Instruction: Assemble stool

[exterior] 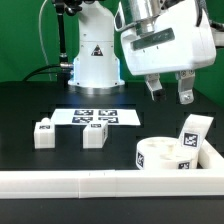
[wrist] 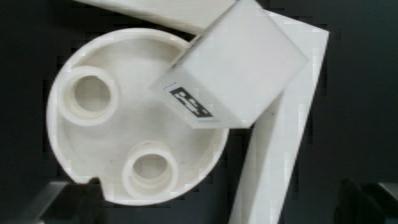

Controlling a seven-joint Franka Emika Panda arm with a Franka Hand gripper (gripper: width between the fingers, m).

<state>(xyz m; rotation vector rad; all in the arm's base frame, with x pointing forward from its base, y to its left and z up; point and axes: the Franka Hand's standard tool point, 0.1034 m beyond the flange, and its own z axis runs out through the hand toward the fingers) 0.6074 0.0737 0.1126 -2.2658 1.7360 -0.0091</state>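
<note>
The white round seat [exterior: 163, 155] lies upside down on the table at the exterior view's right, socket holes up, in the corner of the rail. One tagged leg [exterior: 192, 132] rests tilted on the seat's right side, against the rail. Two more legs [exterior: 43, 133] [exterior: 93, 135] lie apart on the table to the left. My gripper [exterior: 169, 92] hangs above the seat, open and empty. In the wrist view the seat [wrist: 107, 120] and the tilted leg [wrist: 240, 70] lie below my gripper [wrist: 214, 212], whose dark fingers [wrist: 68, 200] show at the picture's edge.
The long white L-shaped rail [exterior: 90, 183] runs along the front and up the right side [wrist: 294, 150]. The marker board [exterior: 95, 116] lies flat behind the two legs. The robot base [exterior: 95, 60] stands at the back.
</note>
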